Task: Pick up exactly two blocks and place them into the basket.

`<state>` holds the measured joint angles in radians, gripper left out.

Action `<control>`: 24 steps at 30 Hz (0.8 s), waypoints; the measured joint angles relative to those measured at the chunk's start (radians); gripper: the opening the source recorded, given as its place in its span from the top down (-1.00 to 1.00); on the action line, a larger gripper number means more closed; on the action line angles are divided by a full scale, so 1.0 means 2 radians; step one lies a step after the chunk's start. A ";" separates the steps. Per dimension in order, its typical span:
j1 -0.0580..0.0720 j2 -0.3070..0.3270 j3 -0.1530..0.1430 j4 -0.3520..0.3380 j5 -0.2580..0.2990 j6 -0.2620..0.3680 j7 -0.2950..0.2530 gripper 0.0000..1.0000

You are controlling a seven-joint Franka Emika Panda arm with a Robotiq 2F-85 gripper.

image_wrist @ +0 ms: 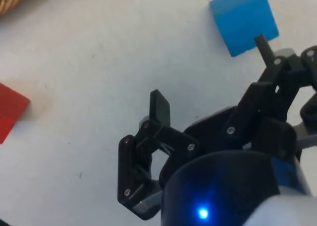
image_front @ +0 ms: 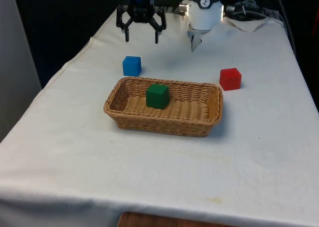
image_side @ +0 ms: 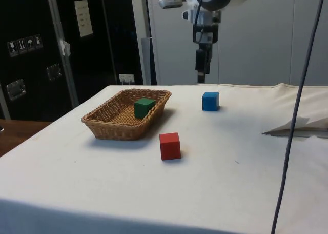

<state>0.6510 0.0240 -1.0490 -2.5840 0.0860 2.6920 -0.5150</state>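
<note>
Claw (image_front: pixel 141 36) wide apart and empty, blue block (image_front: pixel 132 65) on cloth just below it

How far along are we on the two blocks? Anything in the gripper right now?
One done: the green block sits in the wicker basket. Nothing in hand: the gripper hangs open and empty above the table, near the blue block. One more to go; the blue block and the red block both lie on the cloth outside the basket.
</note>
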 measured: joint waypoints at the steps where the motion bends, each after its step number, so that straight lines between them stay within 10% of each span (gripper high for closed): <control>1: 0.000 0.001 -0.003 -0.001 0.005 0.000 -0.007 -1.00; 24: -0.004 0.048 -0.017 0.003 0.067 -0.003 -0.072 -1.00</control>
<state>0.6430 0.1200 -1.0840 -2.5780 0.2210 2.6860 -0.6580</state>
